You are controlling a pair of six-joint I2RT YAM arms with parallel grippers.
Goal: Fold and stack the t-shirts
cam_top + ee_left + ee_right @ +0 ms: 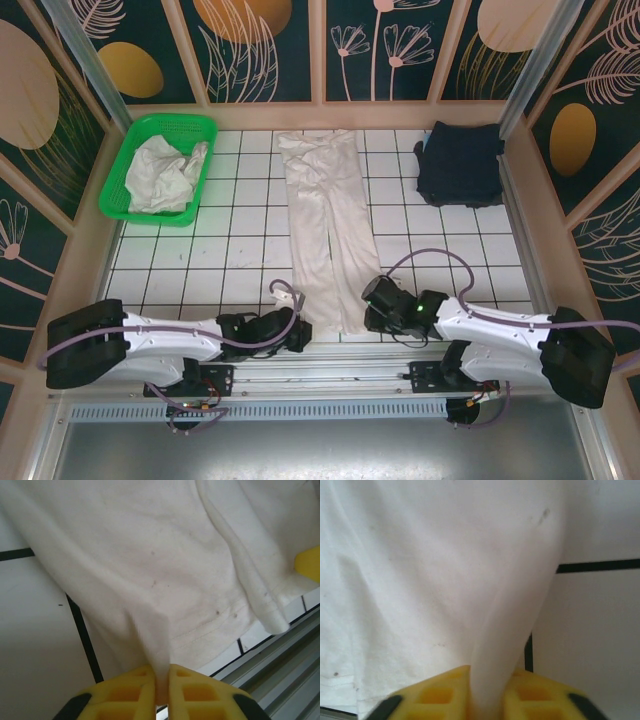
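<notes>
An off-white t-shirt (pixel 325 230) lies as a long narrow strip down the middle of the tiled table, its hem nearest the arms. At the hem's left corner my left gripper (pixel 303 332) is shut on a pinch of the fabric (pixel 150 630), which rises in a ridge between the yellow fingers (pixel 192 692). My right gripper (pixel 366 312) is shut on the hem's right corner; a thick fold of the t-shirt (pixel 510 645) runs between its yellow pads (pixel 437 695). A folded dark navy t-shirt (pixel 460 162) sits at the back right.
A green mesh basket (pixel 128 165) at the back left holds crumpled off-white cloth (pixel 165 175). Patterned walls close in the table on three sides. A metal rail (pixel 330 360) runs along the near edge by the arm bases.
</notes>
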